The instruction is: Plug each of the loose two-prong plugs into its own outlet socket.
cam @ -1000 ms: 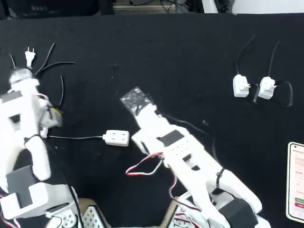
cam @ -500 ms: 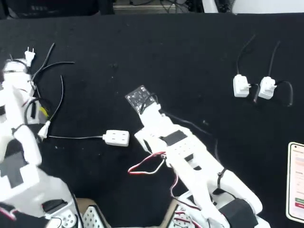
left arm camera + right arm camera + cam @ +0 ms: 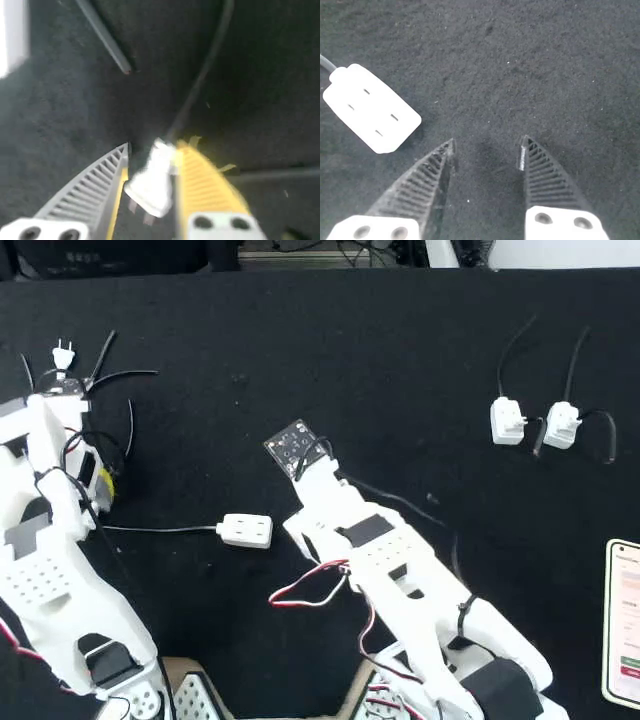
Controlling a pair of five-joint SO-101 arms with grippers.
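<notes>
Presently catalogued, item by item.

1. Black cloth-covered table (image 3: 300,340): it bears every item below.

2. Left gripper (image 3: 152,147): it has one grey ribbed finger (image 3: 95,185) and one yellow ribbed finger (image 3: 205,185). They pinch a white two-prong plug (image 3: 150,182) between them. The plug is tilted, with its metal prongs pointing back toward the wrist. A thin black cord (image 3: 200,80) leaves its other end and runs out over the cloth. From above, this gripper (image 3: 98,483) sits at the table's left side.

3. Right gripper (image 3: 487,142): its two grey ribbed fingers are spread apart, with nothing between them and bare cloth beneath.

4. White rectangular plastic outlet block (image 3: 370,115): it lies flat with its slots facing up, near the right gripper but apart from it. From above, the outlet block (image 3: 245,530) rests between the two arms. A thin black lead (image 3: 160,530) runs from it toward the left arm.

5. Second white two-prong plug (image 3: 62,355): it lies loose at the far left, prongs toward the far edge, beside stray black cords (image 3: 125,373).

6. First small white plastic block (image 3: 508,421) and neighbouring small white plastic block (image 3: 562,425): they sit side by side at the far right, each with a black cord, well apart from both grippers.

7. Flat white printed rectangle (image 3: 625,625): it lies at the right edge, partly cut off.
</notes>
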